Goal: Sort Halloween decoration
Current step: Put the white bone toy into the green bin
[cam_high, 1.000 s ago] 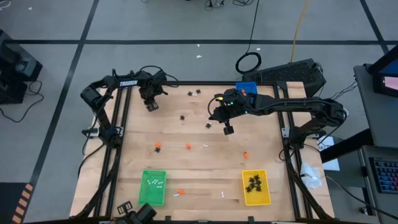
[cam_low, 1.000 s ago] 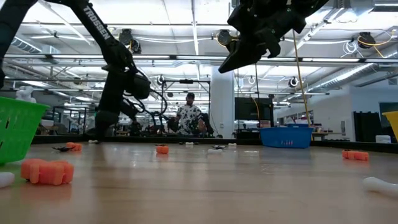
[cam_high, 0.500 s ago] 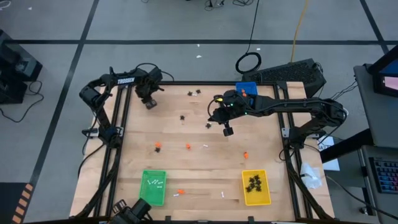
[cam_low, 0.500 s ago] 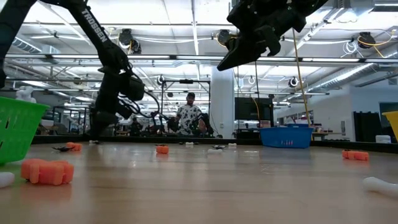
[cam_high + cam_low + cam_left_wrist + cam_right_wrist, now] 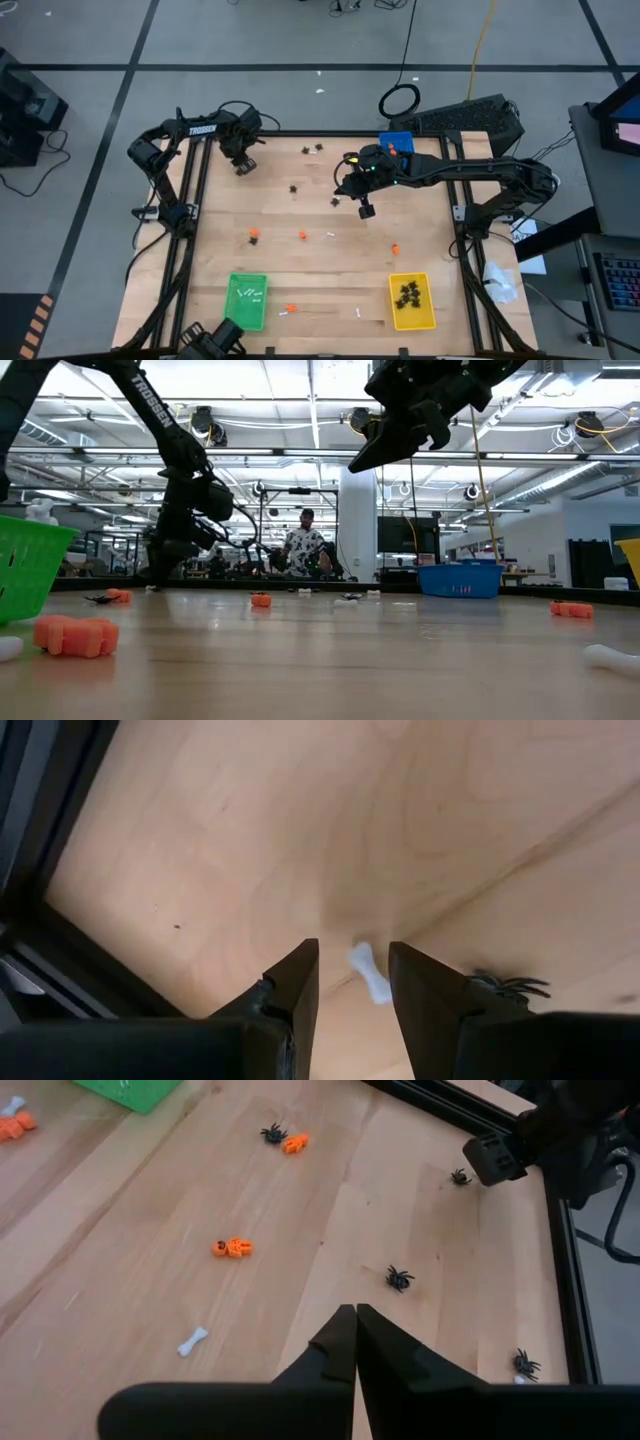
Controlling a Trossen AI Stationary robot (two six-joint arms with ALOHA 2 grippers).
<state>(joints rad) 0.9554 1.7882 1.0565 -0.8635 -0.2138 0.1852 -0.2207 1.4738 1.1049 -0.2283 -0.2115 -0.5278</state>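
The left pincer (image 5: 348,982) hovers open over a white bone (image 5: 368,973) near the surface's far-left corner; lower straight, then pinch its middle. The right pincer (image 5: 355,1342) hangs closed mid-surface, empty.

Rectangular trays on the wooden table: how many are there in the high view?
3. Green rectangular tray: lower left. Yellow rectangular tray: lower right. Blue rectangular tray: top edge, partly hidden under the right arm.
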